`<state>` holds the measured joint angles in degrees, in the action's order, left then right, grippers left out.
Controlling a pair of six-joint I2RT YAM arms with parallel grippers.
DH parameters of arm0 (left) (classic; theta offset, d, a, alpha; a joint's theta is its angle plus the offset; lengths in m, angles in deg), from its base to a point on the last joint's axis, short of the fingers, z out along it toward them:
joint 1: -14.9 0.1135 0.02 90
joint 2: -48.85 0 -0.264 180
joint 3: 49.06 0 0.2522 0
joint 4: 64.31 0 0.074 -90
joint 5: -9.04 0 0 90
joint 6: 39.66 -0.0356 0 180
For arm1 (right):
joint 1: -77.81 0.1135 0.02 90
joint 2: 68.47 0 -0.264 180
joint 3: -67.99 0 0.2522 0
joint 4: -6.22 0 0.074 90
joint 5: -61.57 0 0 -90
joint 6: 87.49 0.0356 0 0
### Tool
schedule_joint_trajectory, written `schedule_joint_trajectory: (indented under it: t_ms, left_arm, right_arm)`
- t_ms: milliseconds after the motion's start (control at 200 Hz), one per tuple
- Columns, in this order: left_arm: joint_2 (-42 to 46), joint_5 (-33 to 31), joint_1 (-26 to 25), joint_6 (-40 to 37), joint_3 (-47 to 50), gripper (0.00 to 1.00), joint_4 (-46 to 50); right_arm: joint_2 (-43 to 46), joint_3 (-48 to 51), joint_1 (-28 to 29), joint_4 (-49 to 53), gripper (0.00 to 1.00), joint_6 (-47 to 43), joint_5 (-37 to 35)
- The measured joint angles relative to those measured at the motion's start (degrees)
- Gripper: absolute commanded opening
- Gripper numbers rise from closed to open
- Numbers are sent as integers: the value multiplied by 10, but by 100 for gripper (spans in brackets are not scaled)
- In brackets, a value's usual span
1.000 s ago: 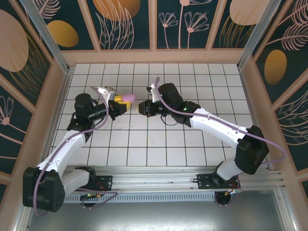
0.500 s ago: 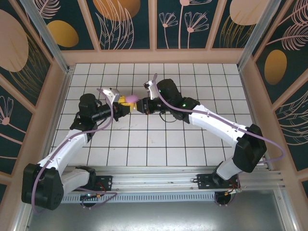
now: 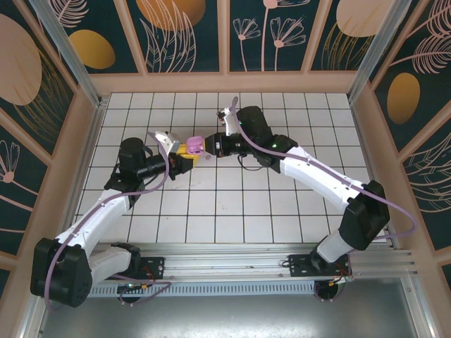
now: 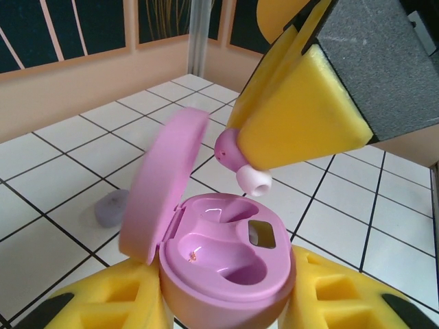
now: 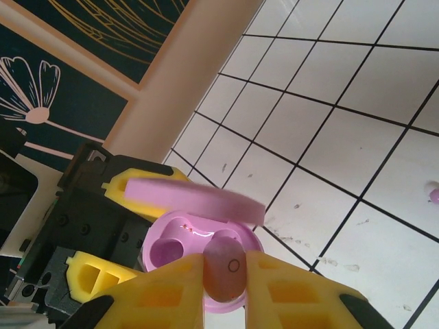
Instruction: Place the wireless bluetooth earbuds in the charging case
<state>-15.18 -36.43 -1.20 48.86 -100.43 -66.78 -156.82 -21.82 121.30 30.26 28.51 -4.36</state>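
Earbud check: pink earbud (image 4: 232, 152) is pinched between the yellow foam pads (image 4: 302, 120) of the right end effector (image 3: 213, 146), with its white tip protruding past the fingertips. It hangs just above the open wells of the charging case (image 4: 223, 257), apart from them. The pink case is clamped between the pads of the left end effector (image 3: 184, 151), held clear of the surface (image 4: 41, 164), base down. Its lid (image 4: 161, 185) stands hinged open on the side away from the bud. A lavender earbud (image 4: 110, 208) lies on the white tiled surface beyond the left end effector's fingertips, behind the lid.
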Motion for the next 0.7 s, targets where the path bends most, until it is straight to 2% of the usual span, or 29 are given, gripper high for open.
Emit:
schedule_joint_trajectory:
  t_ms: [355, 701]
  left_arm:
    - [0, 0, -1, 0, 0, 0, 0]
    - [0, 0, -7, -5, 0, 0, 0]
  right_arm:
    - [-9, -10, 21, 10, 18, -3, -12]
    - [-37, -71, 48, 65, 18, -27, -44]
